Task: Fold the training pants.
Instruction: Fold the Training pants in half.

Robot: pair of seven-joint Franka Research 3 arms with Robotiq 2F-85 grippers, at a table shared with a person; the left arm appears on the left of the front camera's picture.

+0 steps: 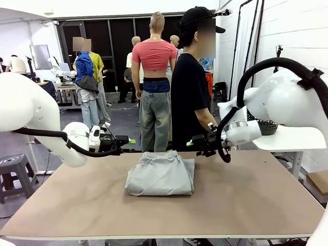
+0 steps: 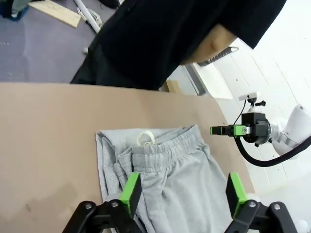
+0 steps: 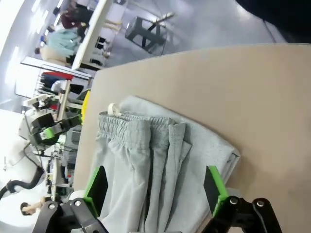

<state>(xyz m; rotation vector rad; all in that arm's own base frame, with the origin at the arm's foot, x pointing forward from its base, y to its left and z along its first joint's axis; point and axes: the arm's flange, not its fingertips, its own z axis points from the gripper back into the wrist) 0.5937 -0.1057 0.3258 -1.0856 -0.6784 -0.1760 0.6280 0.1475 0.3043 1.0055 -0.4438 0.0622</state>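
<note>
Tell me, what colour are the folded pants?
Light grey training pants, clearest in the front view.

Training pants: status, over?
Left gripper open, right gripper open, both empty. Training pants folded on table. Person at far edge.

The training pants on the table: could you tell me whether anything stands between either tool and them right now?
Nothing visible does. The folded training pants lie alone on the brown table. The left tool and the right tool both hang open above the pants' far corners, with only bare air between.
</note>
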